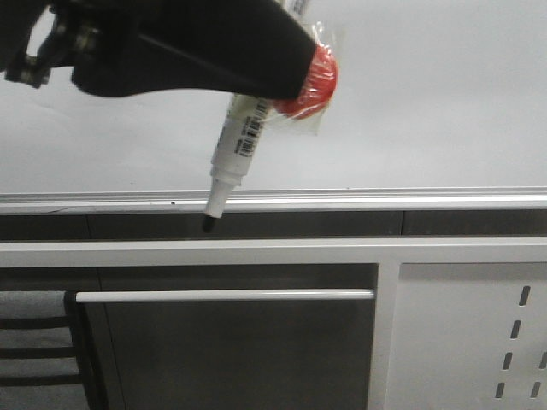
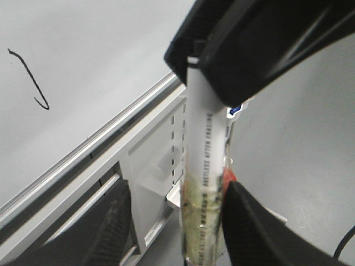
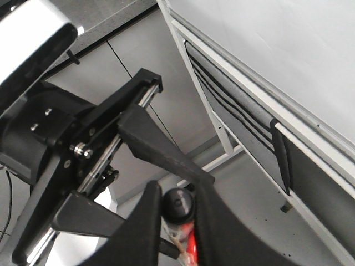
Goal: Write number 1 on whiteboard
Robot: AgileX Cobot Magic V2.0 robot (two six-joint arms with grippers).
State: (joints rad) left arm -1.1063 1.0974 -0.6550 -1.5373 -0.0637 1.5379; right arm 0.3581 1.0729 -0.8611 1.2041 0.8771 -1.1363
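Number 1 (image 2: 29,80): black hooked stroke, upper left of left wrist frame, on whiteboard (image 1: 427,102). Marker (image 1: 232,158): clamped in right gripper (image 3: 177,221), tip below rail (image 1: 385,201). Left gripper: not identifiable. Withdraw straight, avoid smudging.

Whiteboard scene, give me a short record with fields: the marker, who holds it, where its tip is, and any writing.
marker: white barrel, black tip, cap off
holder: right end effector, shut on the marker
left end effector: not visible itself; its camera sees the marker
tip position: below the whiteboard rail, off the surface
writing: the number 1, a thin black hooked stroke on the whiteboard
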